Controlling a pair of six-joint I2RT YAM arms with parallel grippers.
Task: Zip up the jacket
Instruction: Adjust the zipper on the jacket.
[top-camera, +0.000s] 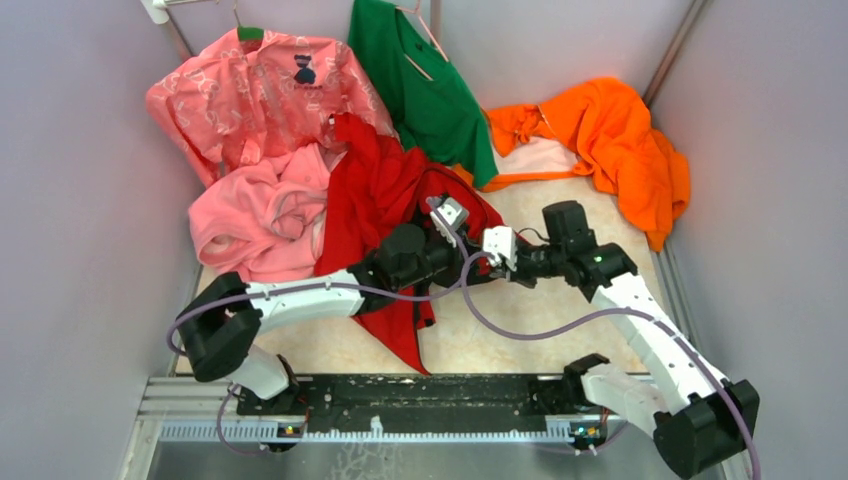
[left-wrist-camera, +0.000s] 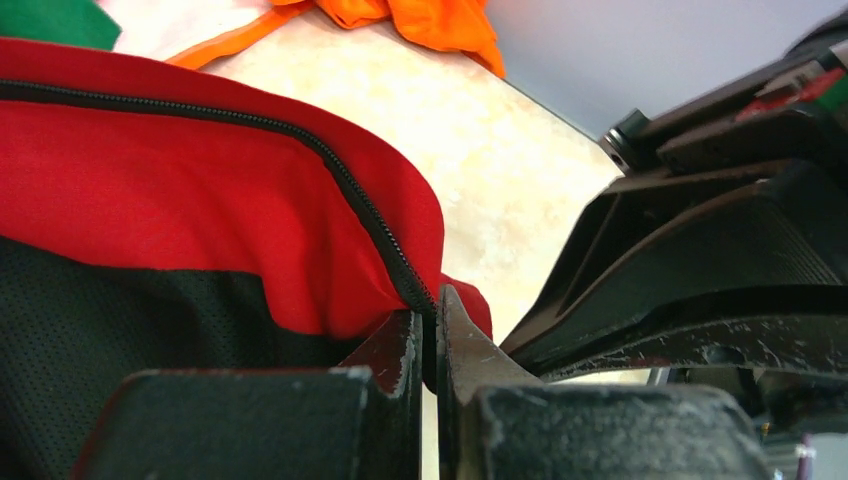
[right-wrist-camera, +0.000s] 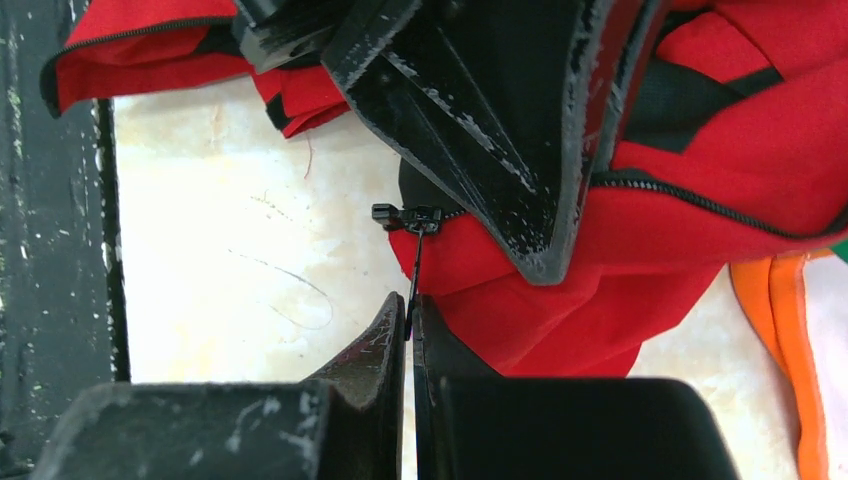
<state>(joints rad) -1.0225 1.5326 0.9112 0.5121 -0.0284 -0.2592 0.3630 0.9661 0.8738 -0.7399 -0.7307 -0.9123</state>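
The red jacket (top-camera: 365, 200) lies crumpled in the middle of the table, its dark lining (left-wrist-camera: 120, 310) showing. Its long dark zipper (left-wrist-camera: 360, 210) runs along the front edge down into my left gripper (left-wrist-camera: 430, 320), which is shut on that zipper edge. My right gripper (right-wrist-camera: 408, 312) is shut on the thin black zipper pull (right-wrist-camera: 414, 265) that hangs from the slider (right-wrist-camera: 408, 214) at the jacket's lower corner. The two grippers meet just right of the jacket (top-camera: 470, 258), close together. The left gripper's fingers (right-wrist-camera: 480, 120) loom over the slider in the right wrist view.
A pink fleece (top-camera: 255, 215) lies left of the jacket. A pink patterned shirt (top-camera: 250, 90) and a green garment (top-camera: 420, 90) hang behind. An orange garment (top-camera: 610, 130) sits at the back right. Grey walls close in both sides; purple cables (top-camera: 520, 330) loop over the table.
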